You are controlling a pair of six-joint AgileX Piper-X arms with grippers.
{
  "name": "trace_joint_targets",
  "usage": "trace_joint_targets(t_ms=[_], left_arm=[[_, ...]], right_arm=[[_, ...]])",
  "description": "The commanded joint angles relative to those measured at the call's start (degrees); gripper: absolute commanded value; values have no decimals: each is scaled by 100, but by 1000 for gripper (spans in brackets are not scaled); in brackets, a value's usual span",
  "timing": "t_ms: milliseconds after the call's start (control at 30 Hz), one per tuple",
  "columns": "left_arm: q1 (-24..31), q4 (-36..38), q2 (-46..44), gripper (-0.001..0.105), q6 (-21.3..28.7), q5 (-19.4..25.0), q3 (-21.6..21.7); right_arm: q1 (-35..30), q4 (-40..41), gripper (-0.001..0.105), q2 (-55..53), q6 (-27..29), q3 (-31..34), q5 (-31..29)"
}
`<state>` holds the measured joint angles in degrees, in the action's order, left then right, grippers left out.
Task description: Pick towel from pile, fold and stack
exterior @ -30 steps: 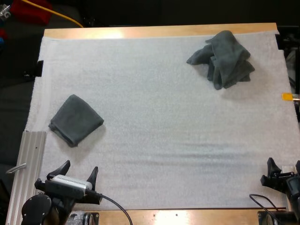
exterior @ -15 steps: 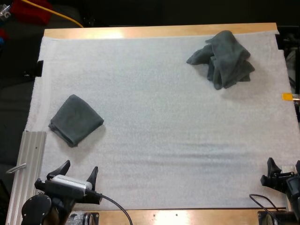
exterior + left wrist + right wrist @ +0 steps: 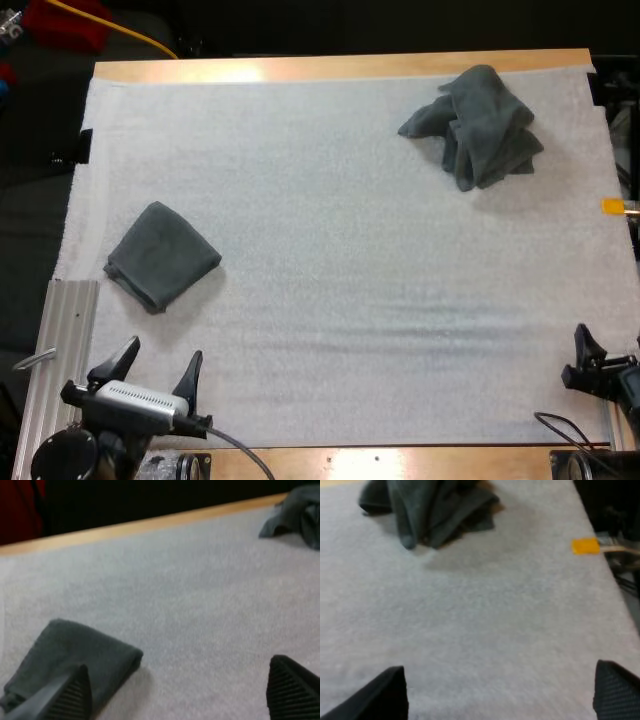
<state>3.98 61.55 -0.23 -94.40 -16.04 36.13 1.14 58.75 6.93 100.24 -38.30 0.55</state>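
A folded dark grey-green towel [image 3: 160, 255] lies on the left side of the white mat [image 3: 340, 250]. At the far right of the mat a crumpled towel [image 3: 478, 125] sits in a heap. My left gripper [image 3: 160, 358] hovers open at the near edge, just short of the folded towel [image 3: 75, 655], with nothing between its fingers [image 3: 70, 692]; the crumpled towel [image 3: 297, 512] is far off. My right gripper [image 3: 612, 345] stands open at the near right corner. Its fingers [image 3: 385, 695] are wide apart over bare mat, well short of the crumpled towel [image 3: 427, 510].
An aluminium rail [image 3: 65, 340] runs along the mat's near left side beside my left arm. The wooden table edge [image 3: 340, 67] borders the far side, with dark space beyond. Bare mat stretches between the two towels.
Both arms have risen a little. The towels have not moved.
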Motion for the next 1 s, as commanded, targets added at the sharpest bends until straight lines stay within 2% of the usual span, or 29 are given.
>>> trace_joint_targets(t_ms=[0, 200, 500, 767, 967], left_arm=[[-8, -69, 130, 70, -43, -191, 128], [-18, -166, 644, 70, -43, -879, 552], [-241, -281, 1316, 70, -218, -1565, 1201], [-619, -281, 2028, 70, -218, -1805, 1761], [-950, -281, 2467, 70, -218, -1885, 2003]], right_arm=[[-28, -140, 73, 144, 75, -173, 168], [-28, -352, 73, 833, 75, -565, 770], [-28, -766, 73, 2016, 19, -1338, 1569], [40, -1127, 73, 3025, -120, -2016, 2239], [523, -1338, 73, 3792, -283, -2413, 2275]])
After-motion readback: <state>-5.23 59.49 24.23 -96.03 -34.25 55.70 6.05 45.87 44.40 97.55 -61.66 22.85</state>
